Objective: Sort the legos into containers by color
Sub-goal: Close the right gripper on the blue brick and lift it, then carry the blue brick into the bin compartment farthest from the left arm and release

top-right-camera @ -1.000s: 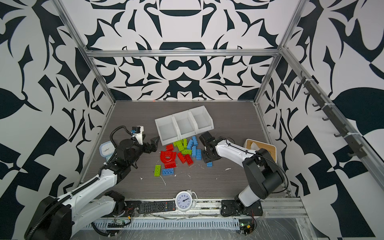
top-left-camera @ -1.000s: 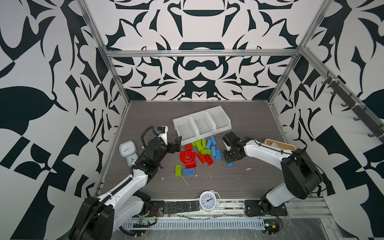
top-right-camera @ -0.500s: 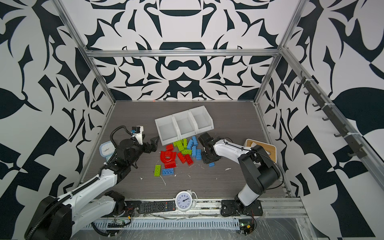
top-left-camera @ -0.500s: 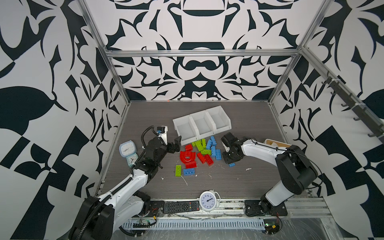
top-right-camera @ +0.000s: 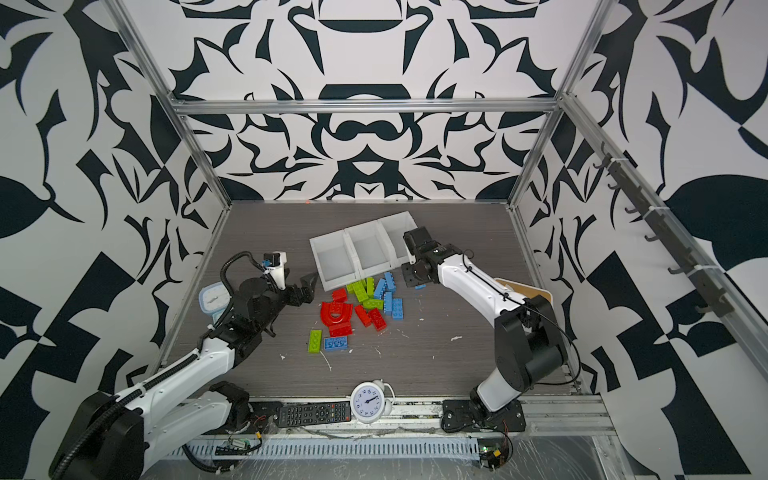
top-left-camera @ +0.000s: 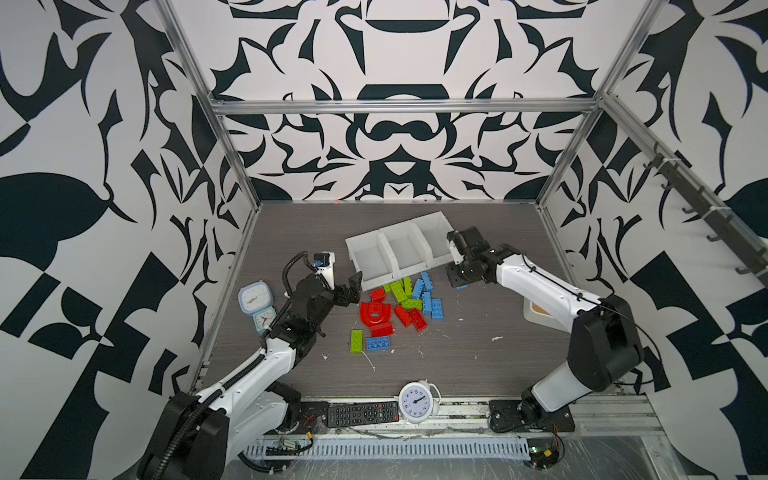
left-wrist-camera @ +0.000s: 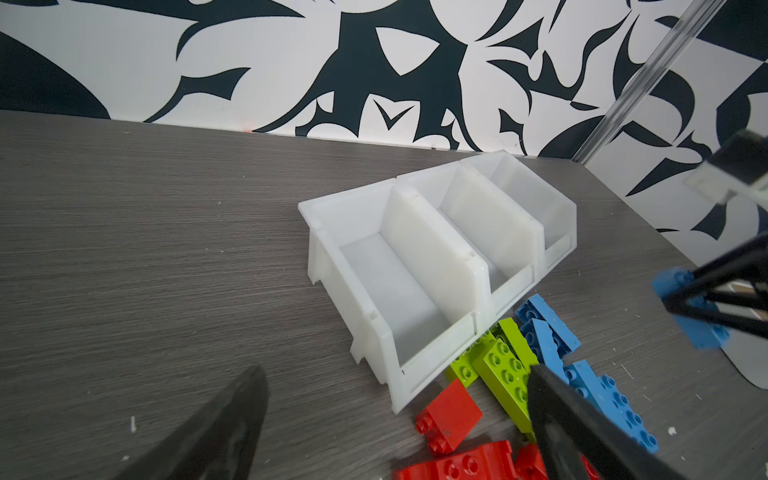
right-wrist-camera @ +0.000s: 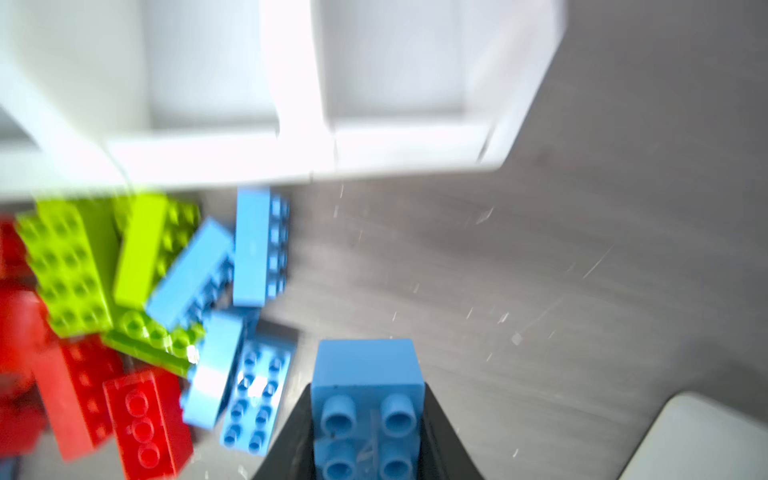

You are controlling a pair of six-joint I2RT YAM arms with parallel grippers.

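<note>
While over woodgrain table [top-left-camera: 478, 365] amid patterned walls [top-left-camera: 399, 145], left hand [top-left-camera: 354, 288] agape, right hand [top-left-camera: 459, 284] tight on blue lego [right-wrist-camera: 368, 374]

My pincer [left-wrist-camera: 397, 368] stands wide open, and its two dark fingers [left-wrist-camera: 216, 432] grip nothing. Beyond them, on the grey table [left-wrist-camera: 166, 249], sit the containers [left-wrist-camera: 469, 266], three joined white bins in a row. The legos [left-wrist-camera: 505, 374] crowd against their lowered fronts in red, lime green and light blue. To the right, the right gripper [left-wrist-camera: 681, 301] clamps a blue brick [left-wrist-camera: 698, 334], which shows blurred.

left pincer [top-left-camera: 354, 288] agape, right pincer [right-wrist-camera: 368, 419] tight
</note>
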